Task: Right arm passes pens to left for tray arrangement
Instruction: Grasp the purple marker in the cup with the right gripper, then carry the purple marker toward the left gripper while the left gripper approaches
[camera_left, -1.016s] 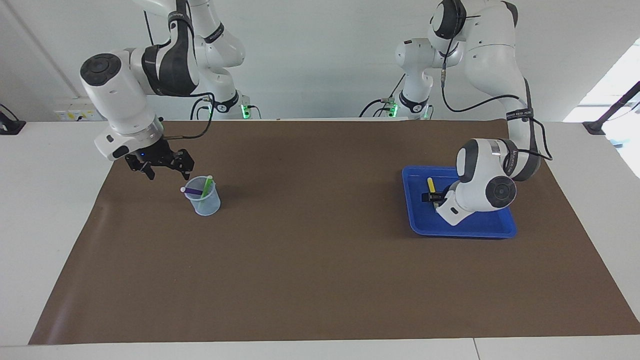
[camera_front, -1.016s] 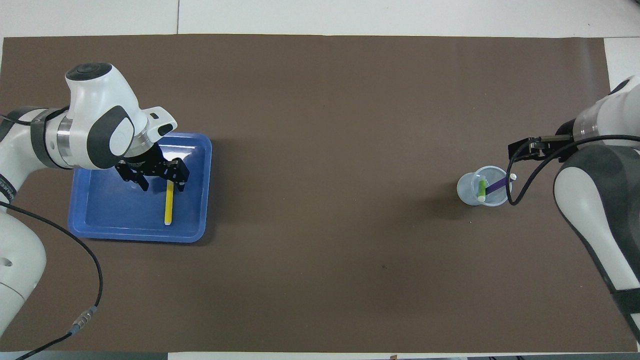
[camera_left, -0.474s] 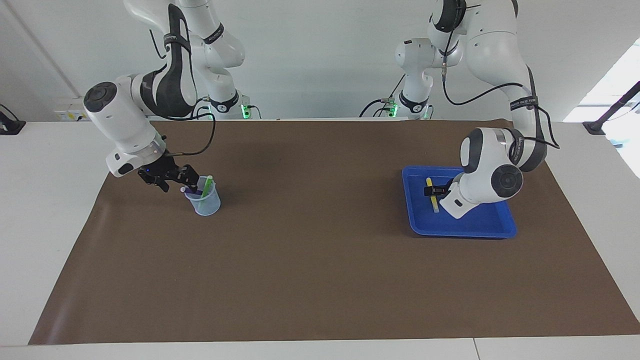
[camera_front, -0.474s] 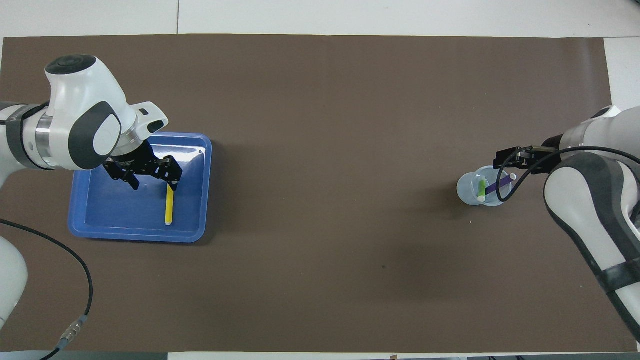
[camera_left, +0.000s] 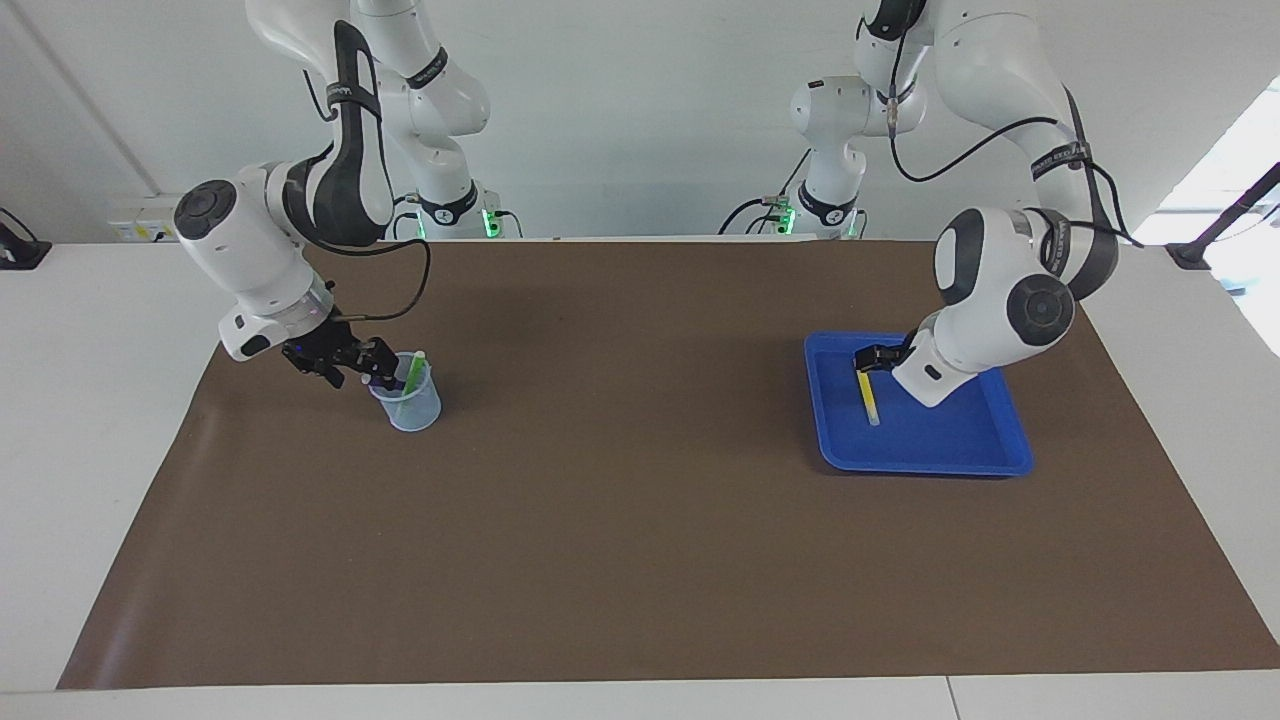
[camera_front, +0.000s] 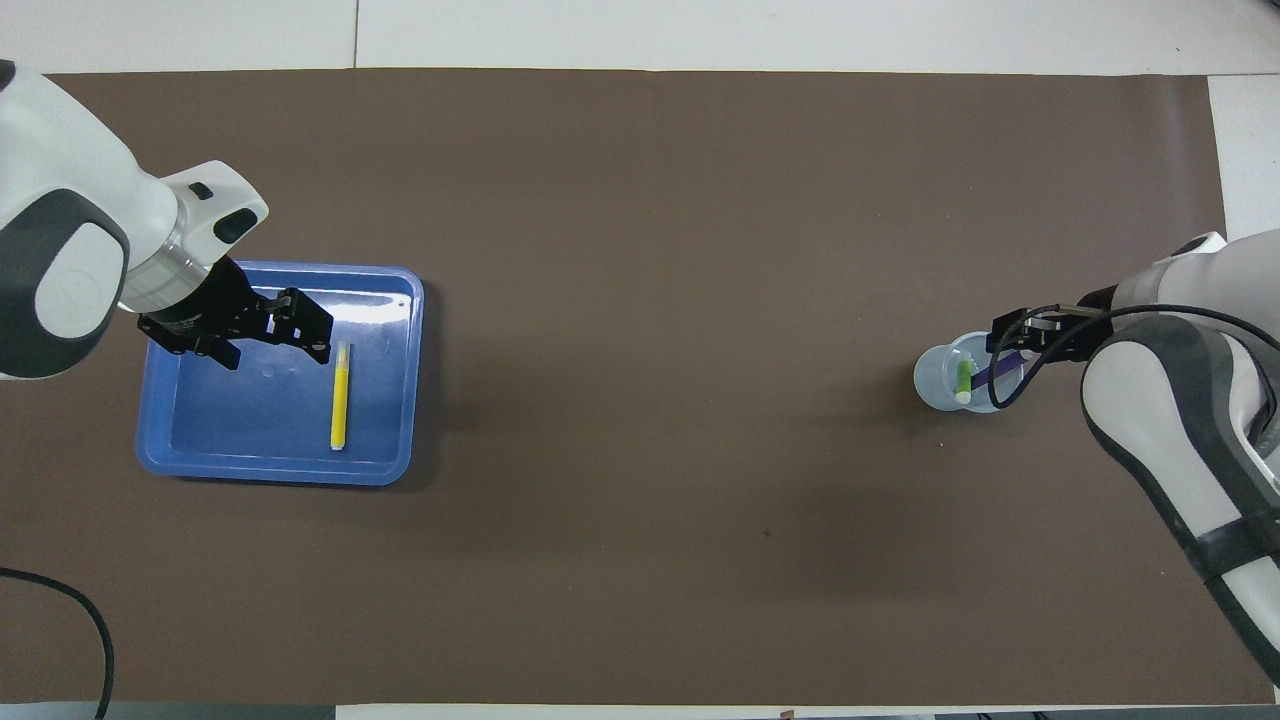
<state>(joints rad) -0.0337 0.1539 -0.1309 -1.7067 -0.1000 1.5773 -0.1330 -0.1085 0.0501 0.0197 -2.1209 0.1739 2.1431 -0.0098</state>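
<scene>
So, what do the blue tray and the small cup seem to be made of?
Tray: probably glossy moulded plastic; its blue floor reflects light, and its corners are rounded.
Cup: likely thin clear plastic; the green pen shows through its wall.

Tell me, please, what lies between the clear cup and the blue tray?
Nothing: only bare brown mat separates the cup and the tray, clearest in the overhead view.

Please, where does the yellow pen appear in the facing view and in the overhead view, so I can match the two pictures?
Facing view: the yellow pen lies in the blue tray, at the picture's right, by the tray's left wall.
Overhead view: the same pen lies in the tray, at the picture's left, by its right wall.
Shared landmark: the blue tray, at the left arm's end of the table.
</scene>
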